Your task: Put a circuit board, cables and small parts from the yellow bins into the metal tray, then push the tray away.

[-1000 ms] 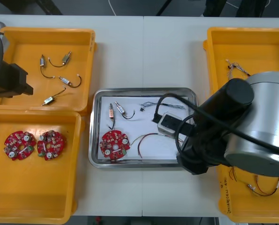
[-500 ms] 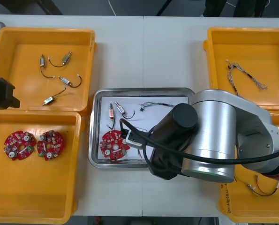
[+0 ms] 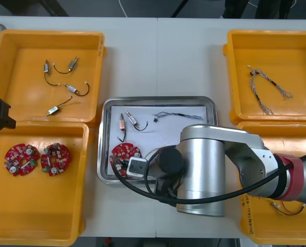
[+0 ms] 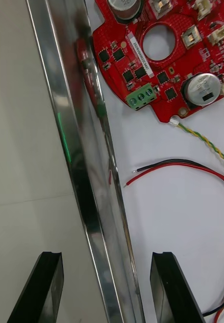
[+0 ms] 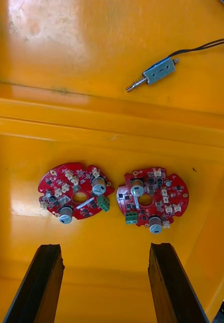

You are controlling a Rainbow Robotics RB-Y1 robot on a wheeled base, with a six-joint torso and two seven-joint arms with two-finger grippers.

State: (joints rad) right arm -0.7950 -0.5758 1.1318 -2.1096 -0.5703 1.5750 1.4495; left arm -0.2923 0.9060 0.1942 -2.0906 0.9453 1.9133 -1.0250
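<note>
R gripper (image 4: 106, 258) spread, straddling metal tray (image 4: 74, 131) rim. L gripper (image 5: 104, 250) spread too, left of tray, above boards (image 5: 76, 192).

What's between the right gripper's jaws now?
The metal tray's rim: in the right wrist view it runs between the right gripper's open jaws, one over the table, the other over the tray's white inside. The left gripper hangs over a yellow bin.

Tray (image 3: 158, 100) mid-frame on tabletop (image 3: 158, 51). In tray: circuit board (image 3: 123, 153) lower left, small metal parts (image 3: 123, 122) upper left, cable (image 3: 176, 115) upper right. Upper-left bin (image 3: 50, 35) holds four more parts (image 3: 72, 63); lower-left bin (image 3: 39, 125), two boards (image 3: 21, 158).
</note>
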